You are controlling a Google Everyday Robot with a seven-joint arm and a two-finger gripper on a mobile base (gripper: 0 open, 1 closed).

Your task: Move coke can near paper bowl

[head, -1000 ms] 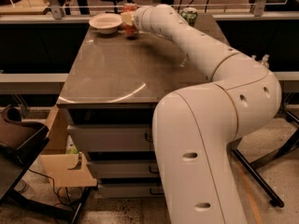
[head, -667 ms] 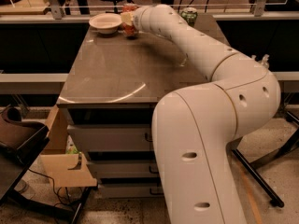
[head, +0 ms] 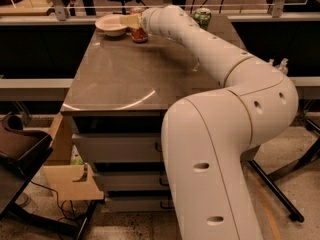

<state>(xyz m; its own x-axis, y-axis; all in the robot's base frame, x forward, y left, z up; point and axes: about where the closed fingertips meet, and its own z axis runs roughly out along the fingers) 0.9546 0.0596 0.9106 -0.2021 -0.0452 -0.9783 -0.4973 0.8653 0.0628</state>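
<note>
The coke can (head: 139, 34) stands upright at the far end of the table, just right of the paper bowl (head: 110, 25). Only its red lower part and a bit of its top show, because my gripper (head: 130, 20) is in front of its upper half. The gripper reaches in from the right at the can's top and its tip hangs over the bowl's right rim. The off-white bowl sits at the far left corner, about a finger's width from the can.
A green patterned can (head: 202, 17) stands at the far right of the grey table (head: 125, 79). My white arm (head: 215, 59) crosses the table's right side. A railing runs behind the table. A chair (head: 20, 149) and a cardboard box (head: 65, 176) stand at the lower left.
</note>
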